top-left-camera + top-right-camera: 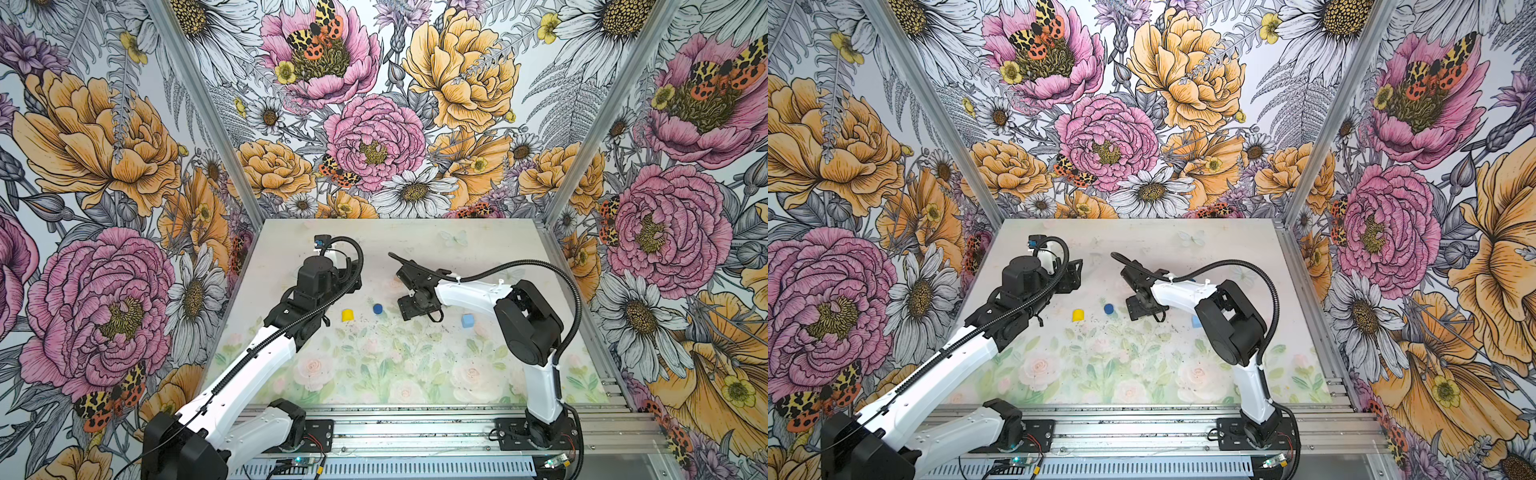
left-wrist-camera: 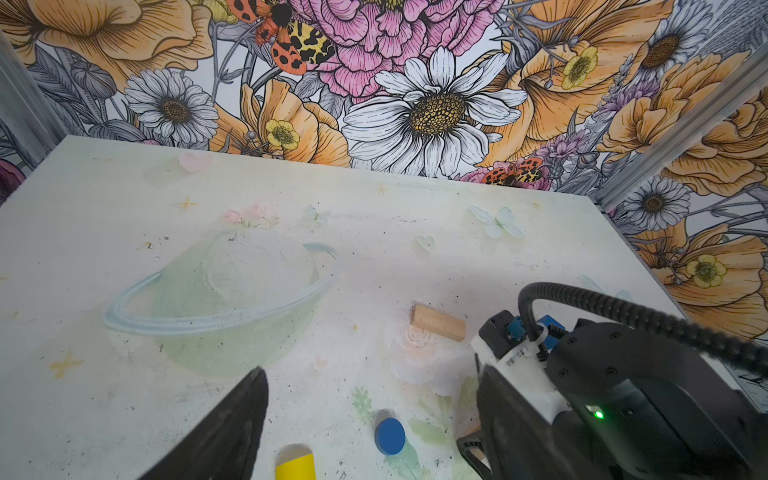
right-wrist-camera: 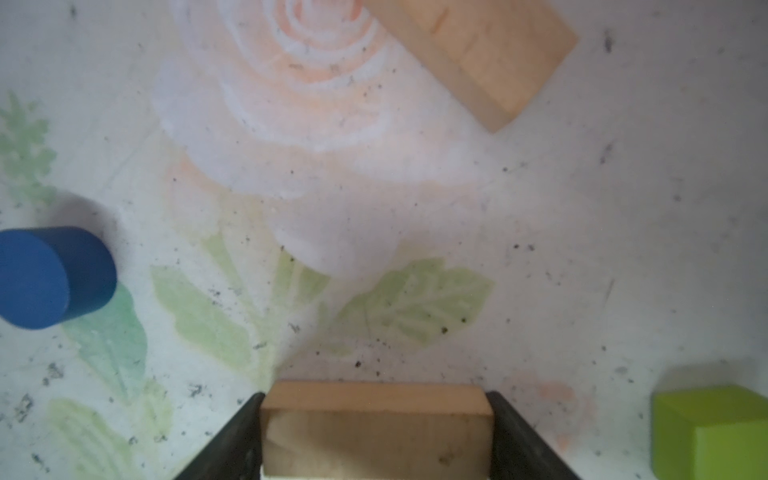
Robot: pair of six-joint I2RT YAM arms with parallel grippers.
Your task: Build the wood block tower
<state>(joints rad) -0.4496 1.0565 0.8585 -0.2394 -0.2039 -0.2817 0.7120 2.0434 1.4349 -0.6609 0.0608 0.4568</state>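
My right gripper (image 3: 375, 397) is shut on a tan bar (image 3: 376, 436), with a finger against each end, low over the table. Past it lies a second tan bar (image 3: 478, 54), also seen from the left wrist (image 2: 437, 323). A blue cylinder (image 1: 377, 308) and a yellow half-round (image 1: 348, 314) lie mid-table, left of the right gripper (image 1: 411, 309). A green cube (image 3: 710, 432) shows only in the right wrist view. A light blue cube (image 1: 468, 320) sits beside the right arm. My left gripper (image 2: 371, 374) is open and empty, high above the table.
The right arm's wrist and cable (image 2: 623, 316) fill one side of the left wrist view. Flowered walls (image 1: 374, 124) close the table (image 1: 415, 374) on three sides. The arm bases stand on a metal rail (image 1: 415, 432) at the front edge.
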